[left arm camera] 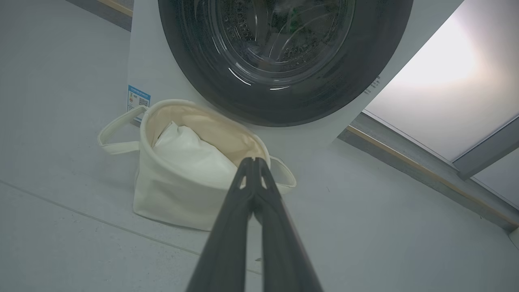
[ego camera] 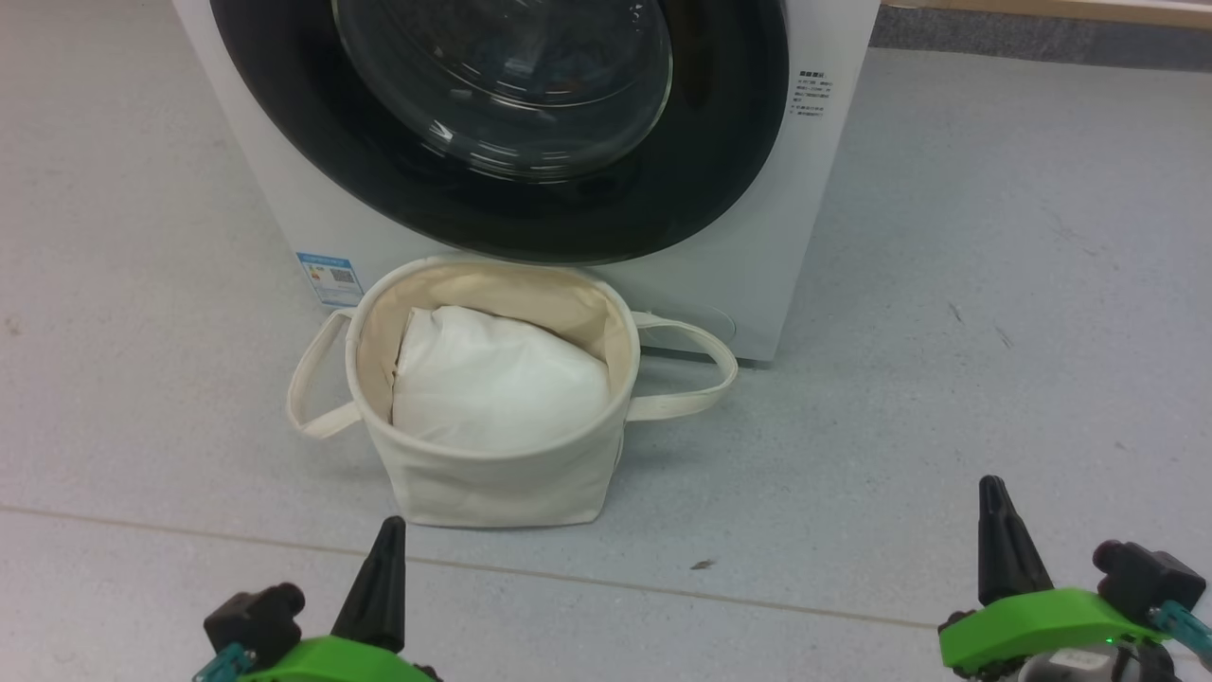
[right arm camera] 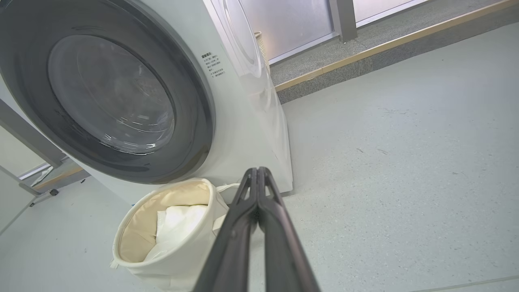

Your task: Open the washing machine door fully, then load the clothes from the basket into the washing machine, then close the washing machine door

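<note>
**On the floor, before a shut door**

On the floor's [ego camera: 947, 398] far side stood the washing machine [ego camera: 833, 237], its door [ego camera: 720, 170] flush against the front. The door looked rigid and probably weighty, and its glossy rim likely slippery, so the rim's edge seemed the best hold; no handle could be made out. The basket [ego camera: 492, 483], soft canvas and likely light, sat against the machine's foot with a white bundle [ego camera: 502, 379] inside; a swinging door might brush it. Open floor lay to the right. The left tool [ego camera: 383, 559] and right tool [ego camera: 999, 530] hovered on the near side, both clenched and empty.
</note>
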Controlling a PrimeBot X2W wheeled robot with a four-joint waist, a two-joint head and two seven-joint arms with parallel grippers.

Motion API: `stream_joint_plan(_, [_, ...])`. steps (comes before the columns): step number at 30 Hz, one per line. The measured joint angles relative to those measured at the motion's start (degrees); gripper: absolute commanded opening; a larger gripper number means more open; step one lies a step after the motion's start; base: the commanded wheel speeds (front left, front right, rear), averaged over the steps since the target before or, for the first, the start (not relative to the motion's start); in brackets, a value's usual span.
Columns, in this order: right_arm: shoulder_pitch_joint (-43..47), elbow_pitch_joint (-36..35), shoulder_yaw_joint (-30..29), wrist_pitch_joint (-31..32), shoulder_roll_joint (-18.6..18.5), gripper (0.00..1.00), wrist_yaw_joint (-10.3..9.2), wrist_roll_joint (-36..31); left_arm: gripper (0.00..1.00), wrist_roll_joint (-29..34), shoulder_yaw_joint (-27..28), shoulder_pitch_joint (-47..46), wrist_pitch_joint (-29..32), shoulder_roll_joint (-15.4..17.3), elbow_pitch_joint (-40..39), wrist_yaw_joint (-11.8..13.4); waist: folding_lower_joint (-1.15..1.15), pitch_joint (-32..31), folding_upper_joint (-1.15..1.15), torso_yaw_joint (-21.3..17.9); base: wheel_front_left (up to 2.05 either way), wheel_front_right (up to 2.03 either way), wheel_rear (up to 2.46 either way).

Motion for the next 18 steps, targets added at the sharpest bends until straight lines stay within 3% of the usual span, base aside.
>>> stream_joint_plan(18, [-0.09, 0.23, -0.57, 2.65, -0.11, 0.00, 0.00, 11.61, 0.00, -10.83, 1.99, 0.00, 3.01, 0.00, -0.75, -0.89, 0.00, -0.41, 0.00, -0.04, 0.00, 0.00, 0.00])
